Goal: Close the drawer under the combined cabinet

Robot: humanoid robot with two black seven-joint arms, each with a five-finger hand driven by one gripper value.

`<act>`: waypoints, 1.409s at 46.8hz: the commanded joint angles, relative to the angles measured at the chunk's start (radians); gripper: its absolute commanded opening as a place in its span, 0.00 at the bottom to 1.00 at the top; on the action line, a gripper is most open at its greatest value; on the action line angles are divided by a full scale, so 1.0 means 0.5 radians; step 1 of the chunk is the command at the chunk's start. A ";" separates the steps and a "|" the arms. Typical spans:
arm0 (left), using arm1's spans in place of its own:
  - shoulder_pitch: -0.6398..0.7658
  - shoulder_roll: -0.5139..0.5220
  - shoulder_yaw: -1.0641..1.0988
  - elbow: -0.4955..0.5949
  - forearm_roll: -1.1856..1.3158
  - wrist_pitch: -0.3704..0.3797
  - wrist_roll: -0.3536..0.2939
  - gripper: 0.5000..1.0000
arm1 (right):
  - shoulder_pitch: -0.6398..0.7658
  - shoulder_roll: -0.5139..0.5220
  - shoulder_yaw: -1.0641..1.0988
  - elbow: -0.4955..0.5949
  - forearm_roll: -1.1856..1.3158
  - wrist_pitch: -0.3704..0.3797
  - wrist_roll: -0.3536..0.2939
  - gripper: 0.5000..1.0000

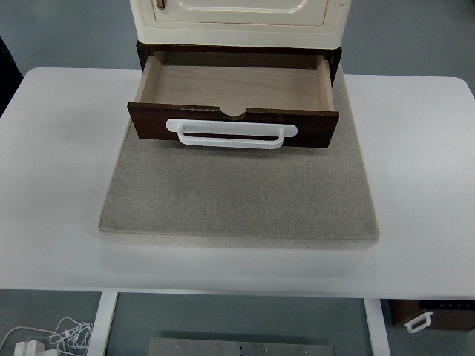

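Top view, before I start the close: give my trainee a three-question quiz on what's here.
1. True or false: the drawer is pulled out and holds nothing visible.
2. What colour is the drawer handle? A) black B) white C) red
3. What does the cabinet stand on, and what is under that?

Key:
1. True. The wooden interior is bare.
2. B, white, against the dark brown drawer front.
3. A beige mat, lying on the white table.

Neither robot hand is in view.
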 commanded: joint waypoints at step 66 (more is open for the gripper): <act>0.080 -0.162 1.526 -1.032 0.912 -0.261 0.039 1.00 | 0.000 0.000 0.000 0.000 0.000 0.000 0.002 0.90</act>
